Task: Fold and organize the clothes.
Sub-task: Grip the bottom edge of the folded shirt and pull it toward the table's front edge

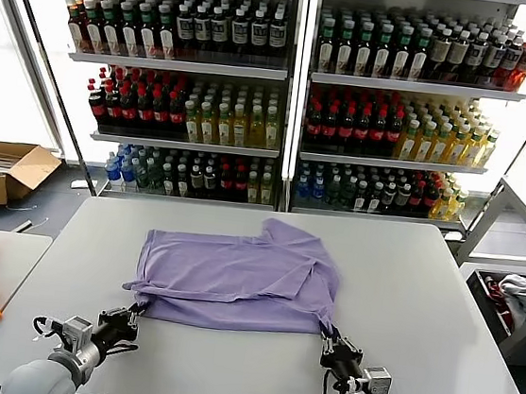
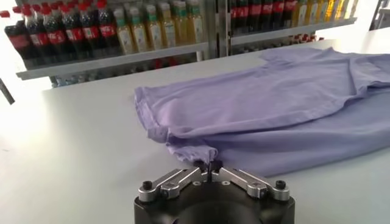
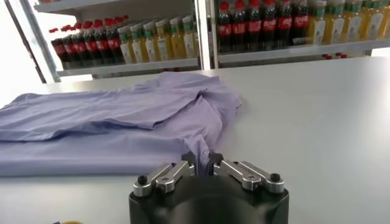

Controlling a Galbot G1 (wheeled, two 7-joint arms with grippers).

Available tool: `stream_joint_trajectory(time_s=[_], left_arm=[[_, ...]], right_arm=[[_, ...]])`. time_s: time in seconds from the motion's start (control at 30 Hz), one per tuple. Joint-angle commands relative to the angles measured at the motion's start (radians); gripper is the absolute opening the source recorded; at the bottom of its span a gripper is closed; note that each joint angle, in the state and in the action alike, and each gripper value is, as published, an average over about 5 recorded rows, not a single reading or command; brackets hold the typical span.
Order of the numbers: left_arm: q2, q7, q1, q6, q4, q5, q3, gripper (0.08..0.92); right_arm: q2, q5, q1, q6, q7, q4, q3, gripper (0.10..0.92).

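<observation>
The T-shirt [image 1: 235,275] hides its print; bottle labels [image 1: 263,31] are unreadable.

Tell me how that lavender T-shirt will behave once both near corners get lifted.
The lavender T-shirt will probably sag between the left gripper and right gripper, since it already lies rumpled and draped. It looks thin and light. With only small pinches of fabric in the shut jaws, a corner might slip out.

lavender t-shirt [image 1: 235,275], both claws pinching near corners
</observation>
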Motion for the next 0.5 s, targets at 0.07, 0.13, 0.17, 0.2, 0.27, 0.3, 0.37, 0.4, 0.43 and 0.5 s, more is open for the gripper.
stream_joint_trajectory(time_s=[0.07, 0.13, 0.17, 0.2, 0.27, 0.3, 0.37, 0.4, 0.43, 0.5], left_arm=[[-0.005, -0.003, 0.069, 0.0, -0.069, -0.009, -0.026, 0.096], [-0.011, -0.004, 0.08, 0.002, -0.09, -0.008, -0.032, 0.096], [-0.014, -0.005, 0.088, 0.003, -0.101, -0.007, -0.035, 0.096], [-0.018, -0.005, 0.097, 0.003, -0.113, -0.006, -0.039, 0.096], [-0.031, -0.006, 0.12, 0.006, -0.136, -0.002, -0.049, 0.096], [-0.041, -0.006, 0.131, 0.008, -0.148, -0.001, -0.056, 0.096], [-0.067, -0.008, 0.159, 0.013, -0.177, -0.002, -0.075, 0.096], [-0.08, -0.008, 0.174, 0.014, -0.192, -0.003, -0.086, 0.096], [-0.093, -0.008, 0.19, 0.016, -0.21, -0.004, -0.096, 0.096], [-0.112, -0.008, 0.222, 0.016, -0.239, -0.002, -0.114, 0.096]], right_arm=[[-0.033, -0.022, -0.126, 0.021, -0.02, 0.098, 0.031, 0.128], [-0.041, -0.022, -0.159, 0.025, -0.023, 0.13, 0.042, 0.128], [-0.044, -0.022, -0.176, 0.027, -0.023, 0.145, 0.047, 0.128], [-0.046, -0.023, -0.191, 0.029, -0.023, 0.158, 0.052, 0.128], [-0.047, -0.026, -0.22, 0.032, -0.022, 0.183, 0.062, 0.128], [-0.046, -0.028, -0.232, 0.033, -0.021, 0.193, 0.066, 0.128], [-0.038, -0.039, -0.26, 0.033, -0.02, 0.215, 0.07, 0.128], [-0.034, -0.046, -0.275, 0.034, -0.021, 0.226, 0.071, 0.128], [-0.029, -0.055, -0.292, 0.035, -0.023, 0.237, 0.072, 0.128], [-0.02, -0.075, -0.326, 0.042, -0.029, 0.255, 0.074, 0.128]])
